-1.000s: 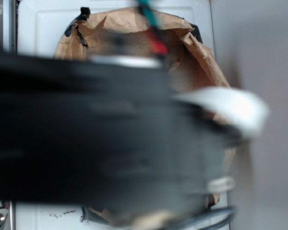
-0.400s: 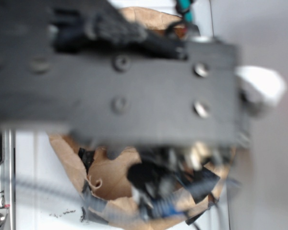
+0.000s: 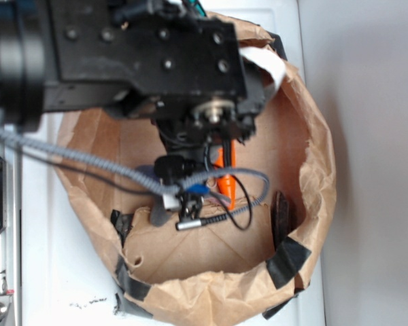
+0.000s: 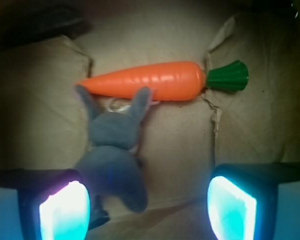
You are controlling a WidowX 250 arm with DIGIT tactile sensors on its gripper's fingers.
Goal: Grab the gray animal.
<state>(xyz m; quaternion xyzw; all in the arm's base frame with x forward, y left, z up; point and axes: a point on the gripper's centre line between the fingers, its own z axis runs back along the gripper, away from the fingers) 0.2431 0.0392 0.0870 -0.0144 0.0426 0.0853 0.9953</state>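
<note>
Wrist view: the gripper stands wide open and empty above the floor of a paper bag. The gray animal lies near the left pad, ears touching the carrot. Judged soft, light and compressible; the plump body is the best hold, clear of the carrot.
</note>
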